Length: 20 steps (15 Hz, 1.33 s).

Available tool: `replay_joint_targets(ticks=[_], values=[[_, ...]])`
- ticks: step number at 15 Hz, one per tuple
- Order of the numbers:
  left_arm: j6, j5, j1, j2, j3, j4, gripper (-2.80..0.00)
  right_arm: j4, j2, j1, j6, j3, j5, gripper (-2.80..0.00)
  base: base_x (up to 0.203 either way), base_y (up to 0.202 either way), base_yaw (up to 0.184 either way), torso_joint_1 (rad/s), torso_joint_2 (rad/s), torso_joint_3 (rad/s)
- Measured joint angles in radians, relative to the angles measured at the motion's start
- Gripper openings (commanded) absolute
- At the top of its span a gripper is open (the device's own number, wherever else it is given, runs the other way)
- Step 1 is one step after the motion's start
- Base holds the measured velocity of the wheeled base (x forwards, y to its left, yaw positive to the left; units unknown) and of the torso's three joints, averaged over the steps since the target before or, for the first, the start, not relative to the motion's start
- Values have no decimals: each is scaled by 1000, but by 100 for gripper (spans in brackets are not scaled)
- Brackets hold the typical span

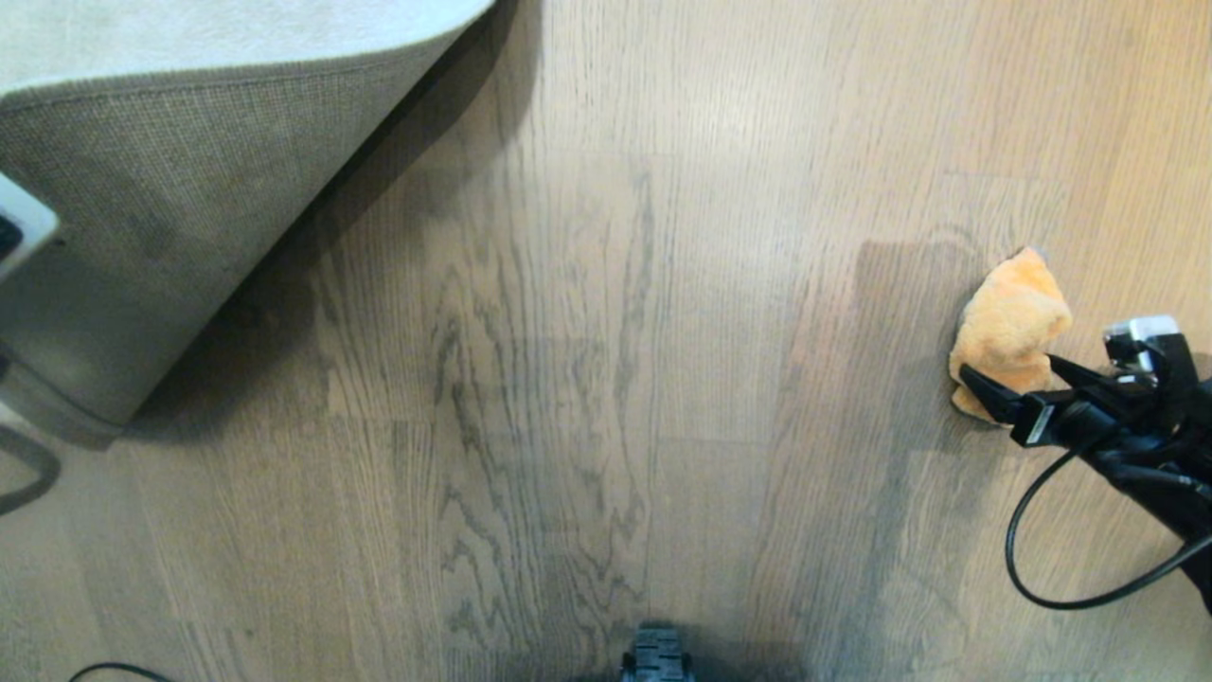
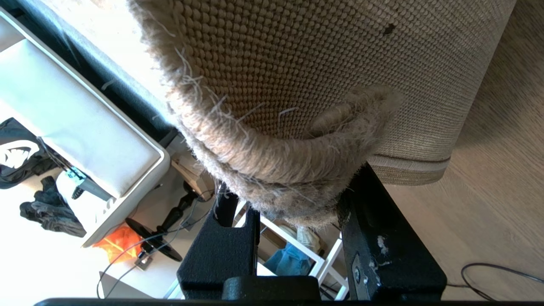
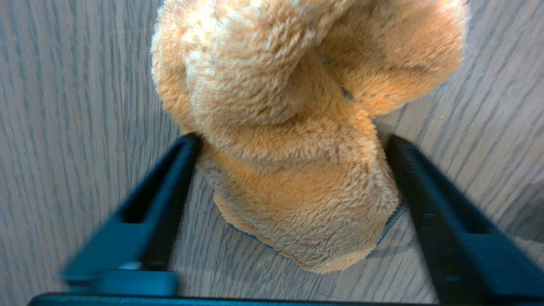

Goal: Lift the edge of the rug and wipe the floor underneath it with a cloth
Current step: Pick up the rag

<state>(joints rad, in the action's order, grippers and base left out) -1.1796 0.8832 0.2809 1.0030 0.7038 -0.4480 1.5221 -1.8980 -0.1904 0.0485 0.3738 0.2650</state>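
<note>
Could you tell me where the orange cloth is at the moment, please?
The cloth lies on the bare floor at the right of the head view, between the open fingers of the right gripper, far from the lifted rug edge at upper left.

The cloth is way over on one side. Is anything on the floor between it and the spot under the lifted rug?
No. Only bare floor lies between the cloth and the rug edge. The left gripper holds the rug up, and the right gripper stands open around the cloth.
</note>
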Motion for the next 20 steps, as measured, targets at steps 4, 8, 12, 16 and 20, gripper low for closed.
replay_joint_targets(ticks=[4,8,12,16,20], values=[[1,0,-1,0,-1,0,-280,0,-11,1,0,3,0,-280,0,0,0,0,0,0],[1,1,0,0,-1,0,-280,0,-12,2,1,-2,0,-280,0,0,0,0,0,0],[1,2,0,0,-1,0,-280,0,3,2,1,-18,0,-280,0,0,0,0,0,0],[12,3,0,0,-1,0,-280,-1,46,7,-1,-69,1,-280,0,0,0,0,0,0],[14,3,0,0,-3,0,-280,0,104,9,-1,-112,1,-280,0,0,0,0,0,0]])
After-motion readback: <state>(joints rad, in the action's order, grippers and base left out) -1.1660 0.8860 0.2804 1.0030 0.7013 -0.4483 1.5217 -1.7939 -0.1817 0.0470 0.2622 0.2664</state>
